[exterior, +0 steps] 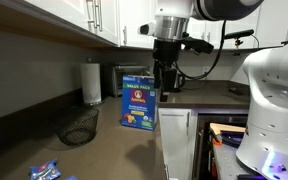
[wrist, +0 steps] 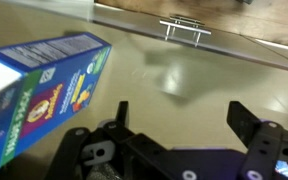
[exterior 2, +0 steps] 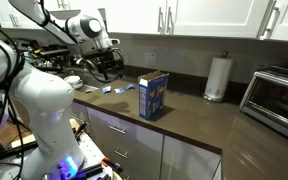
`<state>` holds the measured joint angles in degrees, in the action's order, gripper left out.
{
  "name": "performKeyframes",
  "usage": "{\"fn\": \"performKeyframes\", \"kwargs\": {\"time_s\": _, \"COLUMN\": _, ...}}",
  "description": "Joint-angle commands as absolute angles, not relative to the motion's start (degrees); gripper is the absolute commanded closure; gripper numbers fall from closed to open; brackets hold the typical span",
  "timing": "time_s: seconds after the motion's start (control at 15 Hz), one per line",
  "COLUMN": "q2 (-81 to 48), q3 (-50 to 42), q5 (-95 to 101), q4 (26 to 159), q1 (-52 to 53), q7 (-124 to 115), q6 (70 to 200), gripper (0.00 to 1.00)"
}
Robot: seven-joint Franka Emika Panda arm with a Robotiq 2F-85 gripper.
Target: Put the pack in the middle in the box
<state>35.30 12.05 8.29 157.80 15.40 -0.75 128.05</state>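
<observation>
- Gripper point(wrist: 180, 112): the jaws stand apart with nothing between them. It hangs above the bench, beside the box.
- Packs point(exterior 2: 116, 89): small blue packs lie well back from the front edge of the bench. None is lifted, and the middle one is small but can be singled out.
- Box point(exterior 2: 154, 95): it stands upright near the front edge, apart from the packs.
- Progress: judged not started. Grasping the pack, carrying it and dropping it into the box all remain.

Only readable bit: white "VALUE PACK" across top of blue box point(exterior: 138, 103) in an exterior view. Wrist view: smaller print on box front too blurry, can't make out.
</observation>
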Motion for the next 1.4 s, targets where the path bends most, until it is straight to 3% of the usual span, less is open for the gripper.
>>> {"fn": "performKeyframes", "kwargs": {"time_s": 0.0, "q2": 23.54, "q3": 9.82, "q5": 6.31, "q4": 153.38, "q1": 16.92, "q7": 6.35, "q6": 139.47, "gripper": 0.00}}
{"fn": "performKeyframes", "kwargs": {"time_s": 0.33, "q2": 7.26, "q3": 6.14, "q5": -2.87, "q4": 145.09, "q1": 21.35, "q7": 21.52, "q6": 148.73, "gripper": 0.00}}
{"fn": "performKeyframes", "kwargs": {"time_s": 0.73, "q2": -7.51, "q3": 10.37, "q5": -10.54, "q4": 131.19, "q1": 18.42, "q7": 34.80, "q6": 143.09, "gripper": 0.00}}
{"fn": "performKeyframes", "kwargs": {"time_s": 1.33, "q2": -15.48, "q3": 15.09, "q5": -1.15, "q4": 124.66, "q1": 15.68, "q7": 32.04, "q6": 141.11, "gripper": 0.00}}
